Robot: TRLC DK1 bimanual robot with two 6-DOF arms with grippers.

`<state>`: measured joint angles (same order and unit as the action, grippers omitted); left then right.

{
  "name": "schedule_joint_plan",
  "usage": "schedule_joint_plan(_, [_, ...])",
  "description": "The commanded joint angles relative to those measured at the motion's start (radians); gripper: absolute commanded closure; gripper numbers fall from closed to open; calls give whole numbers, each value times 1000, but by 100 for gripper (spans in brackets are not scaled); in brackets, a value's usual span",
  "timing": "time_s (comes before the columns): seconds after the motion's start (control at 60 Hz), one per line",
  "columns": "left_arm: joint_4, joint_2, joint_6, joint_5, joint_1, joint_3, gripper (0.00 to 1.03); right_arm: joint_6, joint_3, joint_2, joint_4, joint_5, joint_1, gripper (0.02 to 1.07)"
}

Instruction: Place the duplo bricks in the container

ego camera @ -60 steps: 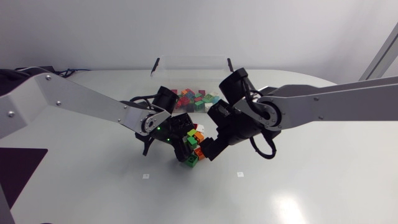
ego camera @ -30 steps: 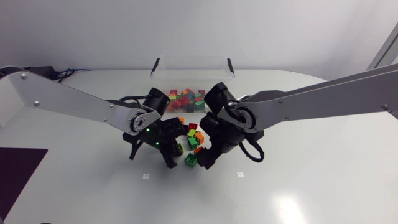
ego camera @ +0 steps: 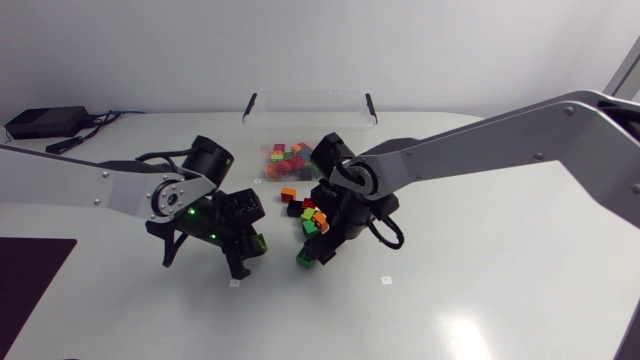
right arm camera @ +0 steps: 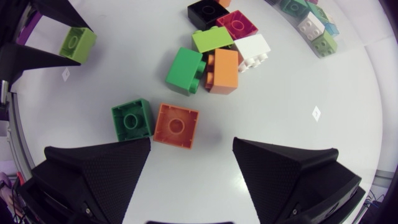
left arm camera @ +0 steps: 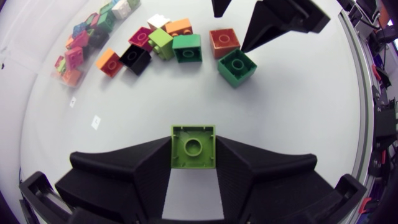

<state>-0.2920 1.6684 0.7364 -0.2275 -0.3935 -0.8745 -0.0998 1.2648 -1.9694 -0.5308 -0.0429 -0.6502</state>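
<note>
**Left claw**: closed onto a lime brick, with one finger on each of two opposite sides and the hollow side facing the wrist. The brick is square, so there is no long axis to align. The claw stands over the table, on the near-left side of the loose bricks.

**Right claw**: spread wide and holding nothing. An orange brick lies just ahead of the gap, with a green brick just beside it. Neither is gripped.

**Container**: clear, at the middle of the table's far edge. From the left claw it lies ahead and to the right, beyond the loose bricks. A further heap sits inside the container, close to its front wall.

**Judgement:** the left arm carries the only held brick, so the next transfer is probably its own. The path crosses the loose bricks and passes near the right arm. Lift first, then travel.
</note>
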Motion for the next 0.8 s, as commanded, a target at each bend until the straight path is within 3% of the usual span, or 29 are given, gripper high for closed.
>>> schedule_joint_plan(0.0, [-18,-59,26,-21,24,28,70,23,45,-45,-28,18,-16,11])
schedule_joint_plan(0.183, [-50,-118,47,-38,64,37,70,28,142,-109,-80,38,-17,12])
schedule_joint_plan(0.333, [-65,-182,50,-55,93,34,70,37,194,-144,-117,43,-17,24])
schedule_joint_plan(0.55, [-134,-283,49,-85,142,-47,70,41,205,-174,-133,46,-17,58])
schedule_joint_plan(0.65, [-142,-309,41,-93,156,-83,70,41,208,-186,-133,44,-16,69])
schedule_joint_plan(0.783, [-142,-318,-3,-113,163,-156,70,41,194,-167,-132,40,-9,91])
